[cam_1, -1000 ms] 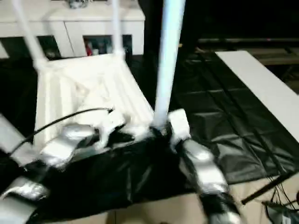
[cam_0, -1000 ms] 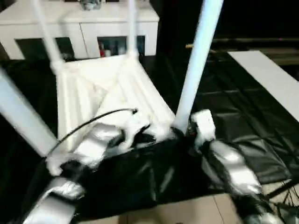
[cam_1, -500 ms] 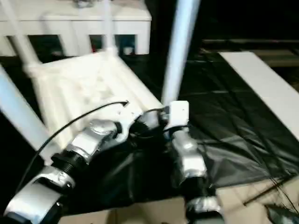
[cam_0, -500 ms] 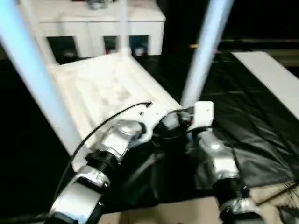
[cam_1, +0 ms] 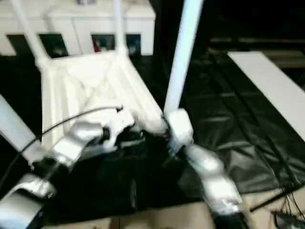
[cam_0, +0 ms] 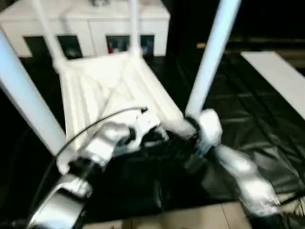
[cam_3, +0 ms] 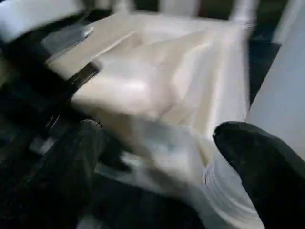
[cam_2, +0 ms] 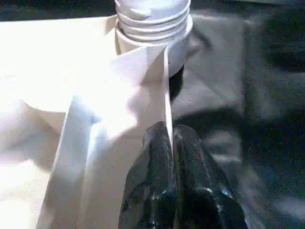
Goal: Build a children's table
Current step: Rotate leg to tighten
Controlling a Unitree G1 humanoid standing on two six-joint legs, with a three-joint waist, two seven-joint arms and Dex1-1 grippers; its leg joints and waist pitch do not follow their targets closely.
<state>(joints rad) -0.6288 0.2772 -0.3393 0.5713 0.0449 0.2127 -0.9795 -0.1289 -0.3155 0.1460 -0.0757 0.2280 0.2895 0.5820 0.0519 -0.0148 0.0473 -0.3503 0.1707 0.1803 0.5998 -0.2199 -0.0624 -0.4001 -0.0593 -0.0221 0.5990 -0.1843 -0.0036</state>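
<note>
Presently, findings as follows.

Left gripper: fingers pressed together on the thin raised rim of the tabletop, pinching that wall near a corner.

Right gripper: fingers spread wide, one to each side of the near right corner socket; no clamp on anything visible.

Tabletop: upside down, ribbed underside facing up, resting on black sheeting over a work table, directly ahead of both forearms.

Legs: four stand up from the corners. Near right leg rises beside the right gripper; near left leg at the near left corner; far left leg and far right leg at the far corners.

Threaded joint: leg base sits in its socket, thread rings exposed above the collar; judged possibly not fully driven home.

Surroundings: white cabinet beyond the table; white board lying to the right.

Progress: all four legs fitted. Judged remaining: final tightening, then turning the table upright.
</note>
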